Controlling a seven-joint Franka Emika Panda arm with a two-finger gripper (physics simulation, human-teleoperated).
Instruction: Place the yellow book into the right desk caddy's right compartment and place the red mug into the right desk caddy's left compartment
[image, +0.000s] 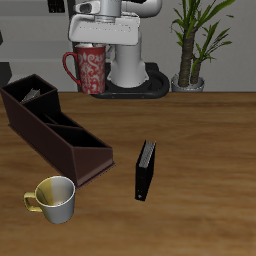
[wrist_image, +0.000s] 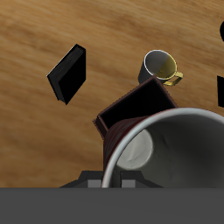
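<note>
Red mug (image: 88, 70): dark red, pale speckled pattern, loop handle at its side, upright, raised above the table's back edge. Right desk caddy (image: 55, 128): long dark brown open box, lying diagonally, divided into cells. A thin pale slab, likely the yellow book (image: 33, 94), lies in its farthest cell.

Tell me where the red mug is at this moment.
In the exterior view the red mug is held up off the table at the back, under the gripper, to the right of the far end of the right desk caddy.
</note>
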